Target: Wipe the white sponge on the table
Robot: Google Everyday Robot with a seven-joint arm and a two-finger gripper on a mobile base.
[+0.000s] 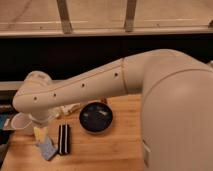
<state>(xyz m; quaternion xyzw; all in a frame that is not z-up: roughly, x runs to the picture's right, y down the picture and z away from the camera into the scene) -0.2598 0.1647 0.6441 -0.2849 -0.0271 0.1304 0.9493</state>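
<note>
My arm reaches from the right across the wooden table (120, 150) to its left part. The gripper (41, 134) hangs below the white wrist, well clear of the table, above a light-blue pad (48, 149) and to the left of a black bar-shaped object (64, 139). The gripper's end shows as a cream shape; I cannot tell whether that is the white sponge in its hold. No separate white sponge shows on the table.
A black bowl (96, 117) sits mid-table, right of the gripper. A paper cup (19, 121) stands at the left edge, close to the wrist. A white tube (70, 107) lies behind, partly hidden by the arm. A dark wall and rail run behind the table.
</note>
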